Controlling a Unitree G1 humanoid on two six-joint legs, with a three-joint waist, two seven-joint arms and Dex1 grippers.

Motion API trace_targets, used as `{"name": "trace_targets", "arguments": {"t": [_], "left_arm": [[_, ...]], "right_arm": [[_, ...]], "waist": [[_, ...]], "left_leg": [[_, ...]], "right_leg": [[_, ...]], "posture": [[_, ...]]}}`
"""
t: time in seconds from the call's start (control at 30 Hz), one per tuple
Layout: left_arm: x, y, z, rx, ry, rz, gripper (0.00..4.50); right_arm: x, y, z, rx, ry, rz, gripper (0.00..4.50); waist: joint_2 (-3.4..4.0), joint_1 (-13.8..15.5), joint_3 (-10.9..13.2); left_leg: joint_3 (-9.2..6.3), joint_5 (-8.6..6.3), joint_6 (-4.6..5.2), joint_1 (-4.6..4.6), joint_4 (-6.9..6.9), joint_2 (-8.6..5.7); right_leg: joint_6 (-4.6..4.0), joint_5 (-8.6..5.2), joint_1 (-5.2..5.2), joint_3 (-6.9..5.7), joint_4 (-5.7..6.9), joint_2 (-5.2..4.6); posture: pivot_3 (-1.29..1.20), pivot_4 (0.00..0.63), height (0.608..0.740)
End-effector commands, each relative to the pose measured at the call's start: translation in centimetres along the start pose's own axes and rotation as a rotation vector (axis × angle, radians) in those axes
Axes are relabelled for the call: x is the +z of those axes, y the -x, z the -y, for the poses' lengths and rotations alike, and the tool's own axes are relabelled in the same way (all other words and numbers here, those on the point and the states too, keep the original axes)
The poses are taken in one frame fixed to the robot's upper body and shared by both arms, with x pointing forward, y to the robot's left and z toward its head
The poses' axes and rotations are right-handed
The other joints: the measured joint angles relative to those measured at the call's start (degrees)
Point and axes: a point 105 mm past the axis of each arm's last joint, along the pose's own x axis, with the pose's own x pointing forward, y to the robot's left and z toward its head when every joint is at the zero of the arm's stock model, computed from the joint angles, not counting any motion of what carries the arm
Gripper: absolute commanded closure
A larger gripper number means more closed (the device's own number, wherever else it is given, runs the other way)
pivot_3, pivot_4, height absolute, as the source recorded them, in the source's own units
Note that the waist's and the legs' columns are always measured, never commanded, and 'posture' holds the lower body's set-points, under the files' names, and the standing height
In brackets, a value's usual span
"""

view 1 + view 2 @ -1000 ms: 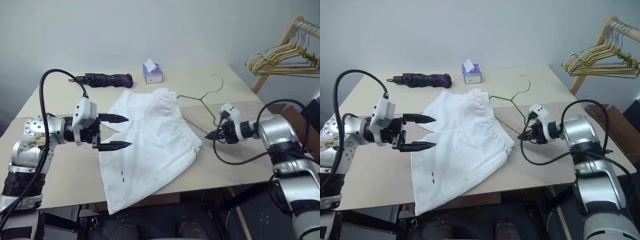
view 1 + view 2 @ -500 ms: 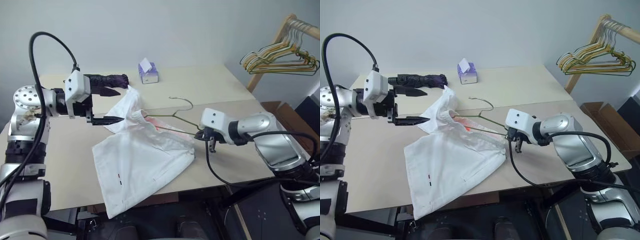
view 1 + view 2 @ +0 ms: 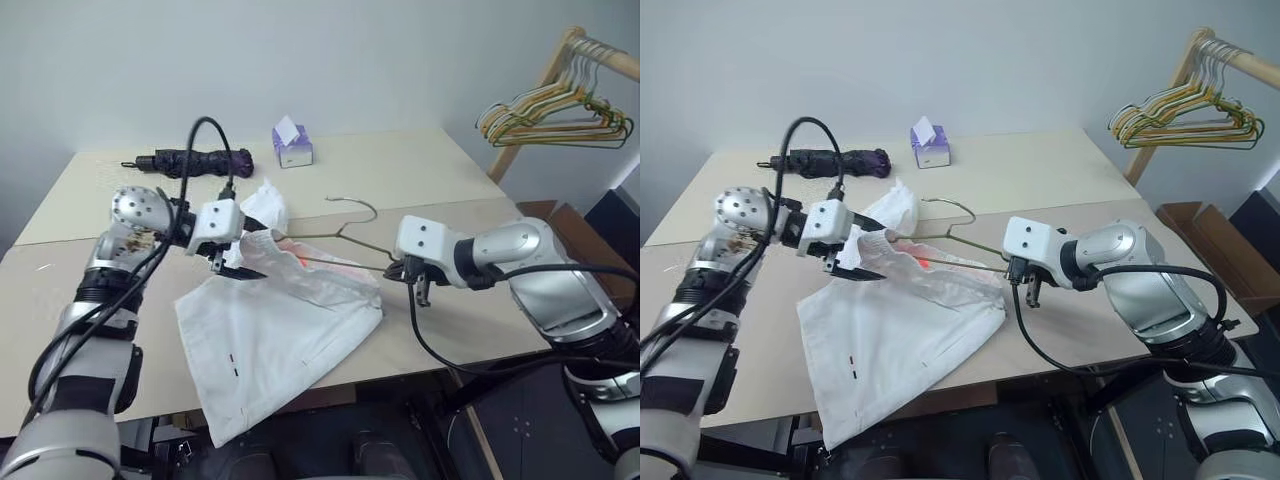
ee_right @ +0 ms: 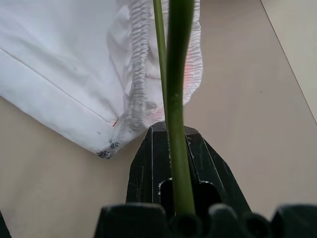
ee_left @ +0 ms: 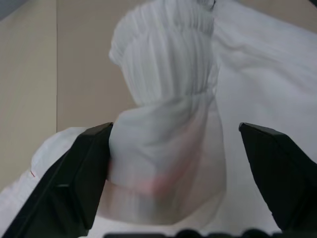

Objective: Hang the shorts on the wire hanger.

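Two grippers: both at the shorts (image 3: 270, 320).
Left gripper (image 3: 243, 262): moved down, fingers now spread around bunched waistband.
Right gripper (image 3: 408, 272): still clamped on wire hanger (image 3: 340, 238).

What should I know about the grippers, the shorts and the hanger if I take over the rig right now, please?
Right gripper: shut on the wire hanger, holding one corner, frame running into the waistband.
Left gripper: open, fingers either side of a bunched fold of the shorts at the waistband, not clamped.
Shorts lie mostly flat on the table, one hem over the near edge.
Done: hanger lifted and partly threaded.
Left: grip the waistband, pull it along the hanger, lift.
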Motion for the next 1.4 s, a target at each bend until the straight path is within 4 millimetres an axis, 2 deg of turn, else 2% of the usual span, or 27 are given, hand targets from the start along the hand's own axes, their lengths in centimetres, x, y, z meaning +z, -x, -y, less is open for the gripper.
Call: {"name": "trace_targets", "arguments": {"t": [0.03, 0.33, 0.43, 0.67, 0.87, 0.97, 1.1, 1.23, 1.4], "left_arm": [[0.9, 0.4, -1.1, 0.034, -0.047, 0.014, 1.62], [1.2, 0.5, -1.4, 0.044, -0.029, 0.051, 4.48], [1.4, 0.6, -1.5, 0.042, -0.007, 0.073, 4.48], [1.7, 1.3, -1.5, 0.058, 0.070, 0.119, 4.50], [1.6, 1.9, -1.4, 0.082, 0.135, 0.150, 4.50], [1.3, 2.0, -1.1, 0.086, 0.145, 0.147, 4.50], [1.2, 2.2, -1.0, 0.099, 0.154, 0.145, 4.50], [1.3, 2.3, -1.0, 0.102, 0.156, 0.147, 4.50], [1.5, 2.4, -1.2, 0.113, 0.160, 0.151, 4.50]], "right_arm": [[2.0, 1.3, 0.6, -0.026, 0.024, 0.054, 4.50], [2.3, 1.5, 0.3, 0.001, 0.028, 0.063, 4.50], [2.3, 1.6, 0.1, 0.016, 0.046, 0.067, 4.50], [1.1, 2.7, 1.0, -0.029, -0.007, 0.038, 2.14], [-1.7, 5.4, 3.8, -0.180, -0.124, -0.009, 0.04], [-3.6, 6.6, 4.4, -0.236, -0.221, -0.014, 0.04], [-5.8, 6.6, 3.1, -0.228, -0.339, 0.001, 0.04], [-6.7, 5.1, 1.2, -0.198, -0.425, 0.070, 0.04], [-4.9, 0.4, -1.8, -0.150, -0.567, 0.248, 0.04]], "waist": [[0.00, -0.2, 0.0], [0.00, -1.2, 0.0], [0.00, -1.3, 0.0], [0.00, -1.6, 0.0], [0.00, -1.8, 0.0], [0.00, -2.0, 0.0], [-0.02, -2.4, 0.0], [-0.05, -2.8, 0.0], [-0.07, -3.3, -0.1]], "left_leg": [[0.00, 0.00, 0.00, 0.00, 0.00, 0.00], [-0.01, 0.00, 0.00, -0.02, 0.02, 0.00], [-0.02, 0.00, 0.00, -0.01, 0.02, 0.00], [-0.02, 0.00, 0.00, -0.01, 0.04, 0.00], [-0.02, 0.00, 0.00, 0.00, 0.04, 0.00], [-0.02, 0.00, 0.00, 0.00, 0.04, 0.00], [-0.03, 0.00, 0.01, 0.01, 0.04, 0.00], [-0.05, 0.00, 0.01, 0.03, 0.06, 0.00], [-0.10, 0.00, 0.01, 0.14, 0.03, 0.00]], "right_leg": [[0.00, 0.00, 0.00, 0.00, 0.00, 0.00], [0.02, 0.01, 0.01, 0.00, 0.01, -0.01], [0.02, 0.01, 0.01, 0.00, 0.02, -0.01], [0.03, 0.01, 0.01, 0.00, 0.04, -0.01], [0.03, 0.01, 0.02, 0.00, 0.04, -0.01], [0.03, 0.01, 0.04, 0.00, 0.03, -0.02], [0.03, 0.01, 0.05, 0.01, 0.04, -0.01], [0.04, 0.02, 0.10, 0.01, 0.05, -0.01], [0.08, 0.00, 0.15, 0.04, 0.14, 0.04]], "posture": [[-0.09, 0.000, 0.740], [-0.09, 0.000, 0.740], [-0.09, 0.000, 0.740], [-0.09, 0.000, 0.740], [-0.10, 0.000, 0.740], [-0.10, 0.000, 0.740], [-0.10, 0.000, 0.740], [-0.09, 0.000, 0.740], [-0.08, 0.000, 0.740]]}}
